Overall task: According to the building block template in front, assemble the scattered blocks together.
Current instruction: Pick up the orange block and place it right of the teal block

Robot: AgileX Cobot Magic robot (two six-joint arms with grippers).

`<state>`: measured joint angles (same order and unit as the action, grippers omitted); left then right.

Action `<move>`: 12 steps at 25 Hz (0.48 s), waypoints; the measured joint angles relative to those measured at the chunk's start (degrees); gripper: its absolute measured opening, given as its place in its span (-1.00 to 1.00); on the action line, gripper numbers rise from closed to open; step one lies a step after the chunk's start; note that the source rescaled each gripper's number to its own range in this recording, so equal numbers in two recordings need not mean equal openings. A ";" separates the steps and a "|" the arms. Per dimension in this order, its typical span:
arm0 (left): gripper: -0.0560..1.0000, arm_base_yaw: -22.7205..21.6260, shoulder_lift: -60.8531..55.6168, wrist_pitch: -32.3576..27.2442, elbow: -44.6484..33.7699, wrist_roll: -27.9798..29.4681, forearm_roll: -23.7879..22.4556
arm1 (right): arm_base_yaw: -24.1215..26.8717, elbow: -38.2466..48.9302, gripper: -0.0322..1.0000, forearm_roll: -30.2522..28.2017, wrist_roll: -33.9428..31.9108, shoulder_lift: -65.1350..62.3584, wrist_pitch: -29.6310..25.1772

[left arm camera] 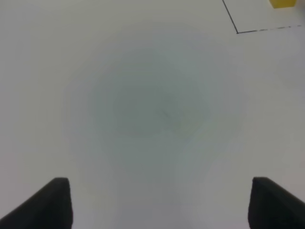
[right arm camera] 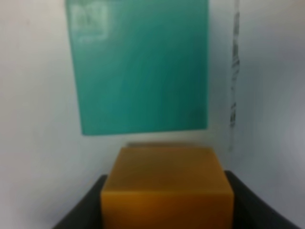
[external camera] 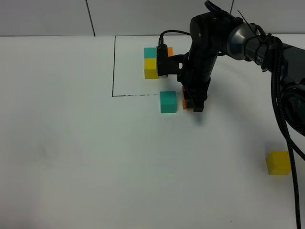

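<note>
Three loose cubes lie on the white table [external camera: 71,143]. Right claw [external camera: 194,106] is clamped on the orange cube [external camera: 185,102], low at the table, just beside the loose teal cube [external camera: 167,102] with a small gap between them, right by the black frame line [external camera: 114,67]. Loose yellow cube [external camera: 279,162] sits well apart, near the right edge. Template [external camera: 151,62] sits inside the frame, partly behind the arm. Left claw [left arm camera: 162,205] has its fingers apart over the table, holding nothing.
</note>
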<state>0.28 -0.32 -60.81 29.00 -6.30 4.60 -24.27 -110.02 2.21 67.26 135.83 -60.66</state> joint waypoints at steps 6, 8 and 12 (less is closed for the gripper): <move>0.67 0.00 0.00 0.00 0.00 0.00 0.00 | 0.00 -0.26 -0.92 0.66 0.01 1.26 -0.12; 0.67 0.00 0.00 0.00 0.00 0.00 0.00 | 0.05 -0.44 -0.92 0.85 0.12 1.35 -0.18; 0.67 0.00 0.00 0.00 0.00 0.00 0.00 | 0.05 -0.49 -0.92 0.96 0.25 1.37 -0.18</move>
<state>0.28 -0.32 -60.81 29.00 -6.30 4.60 -24.22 -110.50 3.17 67.51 137.20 -60.84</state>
